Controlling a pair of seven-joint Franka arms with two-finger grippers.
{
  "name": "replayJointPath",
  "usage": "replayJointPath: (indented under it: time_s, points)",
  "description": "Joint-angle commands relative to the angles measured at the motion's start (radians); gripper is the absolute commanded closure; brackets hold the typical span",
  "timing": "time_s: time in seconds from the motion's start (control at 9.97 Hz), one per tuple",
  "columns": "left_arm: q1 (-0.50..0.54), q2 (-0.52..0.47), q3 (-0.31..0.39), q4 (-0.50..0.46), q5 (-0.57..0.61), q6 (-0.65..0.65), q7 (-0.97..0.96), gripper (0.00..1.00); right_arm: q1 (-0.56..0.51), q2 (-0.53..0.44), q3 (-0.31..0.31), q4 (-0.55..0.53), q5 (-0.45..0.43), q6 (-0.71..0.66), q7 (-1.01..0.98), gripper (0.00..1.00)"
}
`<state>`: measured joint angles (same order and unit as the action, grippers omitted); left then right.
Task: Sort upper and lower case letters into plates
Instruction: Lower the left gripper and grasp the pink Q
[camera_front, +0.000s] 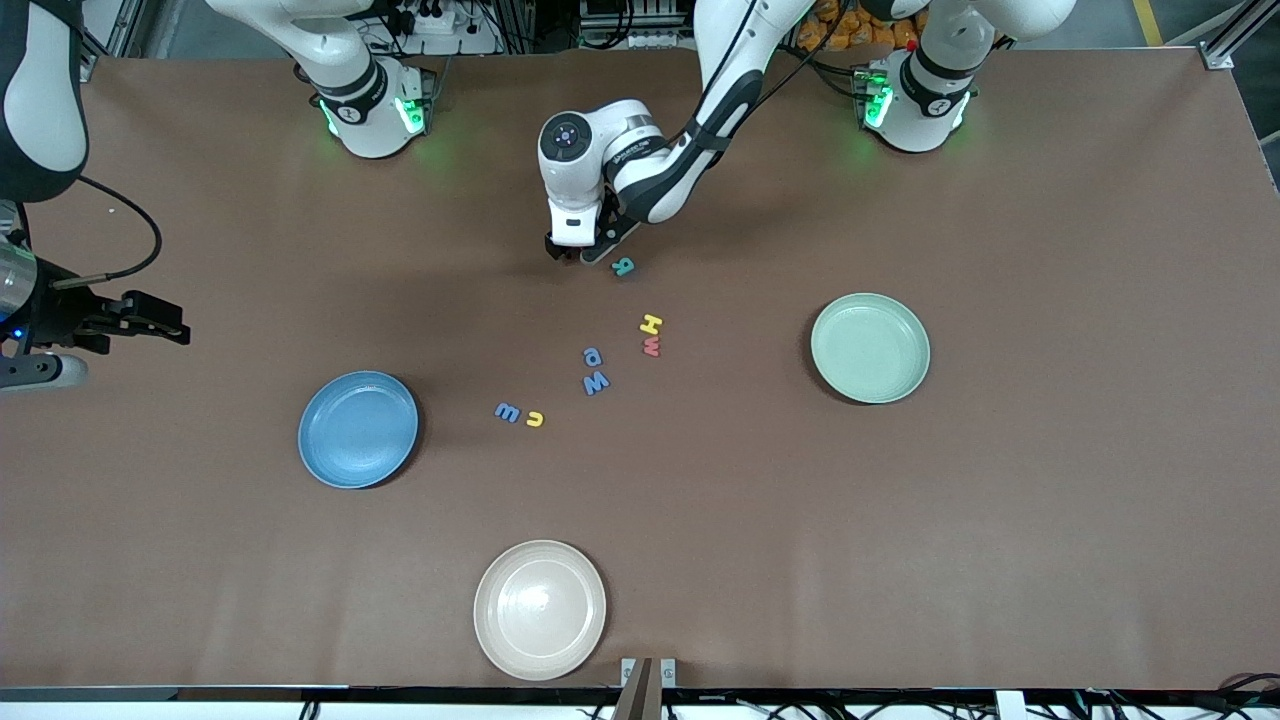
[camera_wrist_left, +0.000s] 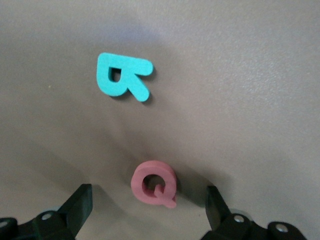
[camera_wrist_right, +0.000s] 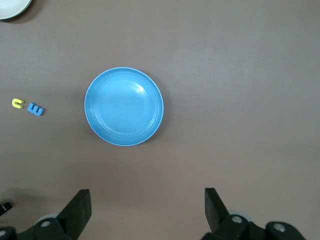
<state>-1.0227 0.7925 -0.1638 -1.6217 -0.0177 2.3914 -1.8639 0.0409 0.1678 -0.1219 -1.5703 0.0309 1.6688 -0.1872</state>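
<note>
A brown desk carries three plates: blue, mint, and cream nearest the front camera. Small letters lie scattered between the blue and mint plates, a pink Q beside a teal R.

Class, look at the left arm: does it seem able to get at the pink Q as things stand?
Probably yes. The left gripper hangs low over the table with its jaws open, the pink Q lies flat between them, and the teal R lies apart from it.
</note>
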Motion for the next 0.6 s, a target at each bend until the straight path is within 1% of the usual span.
replayJointPath:
  time_s: [0.0, 0.1, 0.2, 0.3, 0.4, 0.5]
  points:
    - [-0.010, 0.016, 0.010, 0.010, 0.042, 0.003, -0.032, 0.00, -0.010, -0.005, 0.008, -0.007, 0.007, 0.003, -0.001, 0.00]
    - [-0.011, 0.014, 0.010, 0.010, 0.045, 0.003, -0.032, 0.00, -0.010, -0.005, 0.008, -0.007, 0.006, 0.005, -0.001, 0.00]
    - [-0.011, 0.016, 0.010, 0.010, 0.045, 0.003, -0.032, 0.10, -0.010, -0.005, 0.007, -0.007, 0.007, 0.005, -0.001, 0.00]
    - [-0.011, 0.016, 0.010, 0.008, 0.047, 0.003, -0.032, 0.29, -0.010, -0.005, 0.008, -0.007, 0.007, 0.005, -0.001, 0.00]
    - [-0.011, 0.016, 0.010, 0.008, 0.047, 0.003, -0.037, 0.35, -0.010, -0.005, 0.007, -0.007, 0.007, 0.005, -0.001, 0.00]
    - [-0.013, 0.016, 0.012, 0.008, 0.048, 0.003, -0.035, 0.36, -0.010, -0.005, 0.008, -0.007, 0.006, 0.005, -0.001, 0.00]
